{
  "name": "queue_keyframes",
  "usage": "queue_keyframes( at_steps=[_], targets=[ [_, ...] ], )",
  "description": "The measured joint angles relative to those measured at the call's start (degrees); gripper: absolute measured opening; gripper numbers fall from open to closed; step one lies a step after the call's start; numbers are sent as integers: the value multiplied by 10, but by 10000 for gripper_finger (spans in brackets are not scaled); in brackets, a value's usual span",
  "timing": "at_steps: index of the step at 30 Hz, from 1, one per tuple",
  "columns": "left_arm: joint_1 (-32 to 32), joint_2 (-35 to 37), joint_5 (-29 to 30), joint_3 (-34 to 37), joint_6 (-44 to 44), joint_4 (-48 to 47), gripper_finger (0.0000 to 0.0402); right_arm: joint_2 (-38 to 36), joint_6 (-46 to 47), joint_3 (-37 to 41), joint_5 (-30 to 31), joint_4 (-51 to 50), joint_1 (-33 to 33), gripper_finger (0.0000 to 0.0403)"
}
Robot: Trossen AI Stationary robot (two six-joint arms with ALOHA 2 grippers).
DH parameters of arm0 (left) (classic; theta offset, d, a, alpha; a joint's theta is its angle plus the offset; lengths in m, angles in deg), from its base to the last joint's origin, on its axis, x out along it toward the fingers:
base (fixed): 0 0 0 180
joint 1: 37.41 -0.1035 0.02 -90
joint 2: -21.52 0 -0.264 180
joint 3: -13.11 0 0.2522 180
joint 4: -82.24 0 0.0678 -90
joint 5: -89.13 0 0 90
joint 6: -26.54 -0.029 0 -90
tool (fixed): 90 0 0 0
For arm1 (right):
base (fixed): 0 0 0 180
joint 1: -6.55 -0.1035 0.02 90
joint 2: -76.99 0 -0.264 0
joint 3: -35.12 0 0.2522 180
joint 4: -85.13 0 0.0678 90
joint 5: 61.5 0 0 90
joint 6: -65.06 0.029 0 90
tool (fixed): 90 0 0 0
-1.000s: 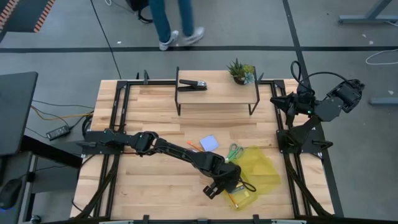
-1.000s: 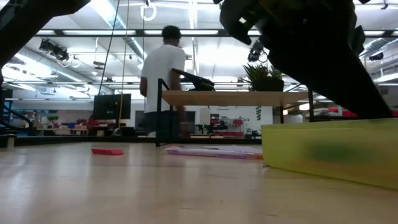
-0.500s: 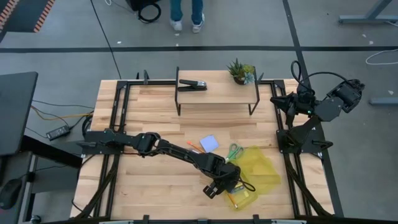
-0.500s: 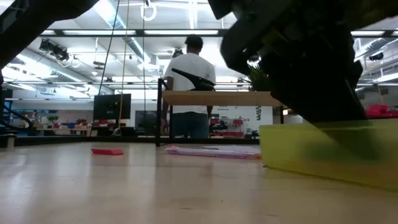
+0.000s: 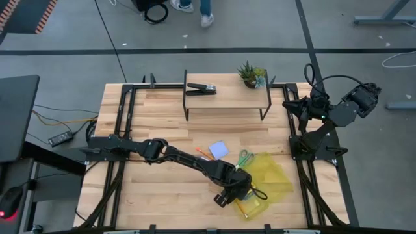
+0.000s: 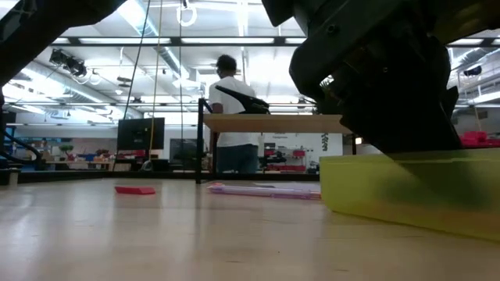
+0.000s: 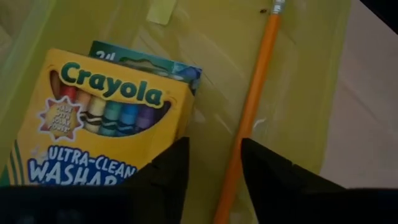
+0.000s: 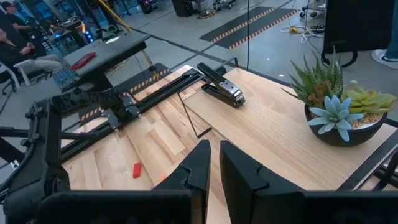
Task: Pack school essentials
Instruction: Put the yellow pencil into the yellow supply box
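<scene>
A yellow see-through pouch (image 5: 273,175) lies at the table's near right. In the left wrist view a yellow crayon box (image 7: 93,118) and an orange pencil (image 7: 252,106) lie on it. My left gripper (image 7: 214,146) is open above them, one finger on either side of the pencil's lower length and one over the box's corner. On the wood rest a pale blue notepad (image 5: 218,149), green-handled scissors (image 5: 245,158), pencils (image 6: 266,190) and a red piece (image 6: 134,190). My right gripper (image 8: 214,168) is shut and waits off the far right corner.
A low shelf (image 5: 227,97) stands at the far edge, carrying a black stapler (image 5: 201,88) and a small potted plant (image 5: 251,75). A person (image 6: 230,117) stands beyond the far edge. Bare wood stretches over the table's left and near left.
My left gripper has come down onto the pouch, shifting slightly toward the table's right. The pouch's near edge has slid a little sideways in the low view. The person behind the table has walked across.
</scene>
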Motion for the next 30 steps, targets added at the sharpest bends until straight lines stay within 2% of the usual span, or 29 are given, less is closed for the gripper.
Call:
queue_keyframes(
  at_steps=[8,14,18,30],
  targets=[
    [0,0,24,-1,1,11,211,0,0,0,0,0,0,41],
    [0,7,26,-1,11,8,226,0,0,0,0,0,0,41],
    [0,13,26,-3,11,6,219,0,0,0,5,0,0,41],
    [-1,18,23,-3,16,6,163,0,0,0,5,0,0,41]
  ],
)
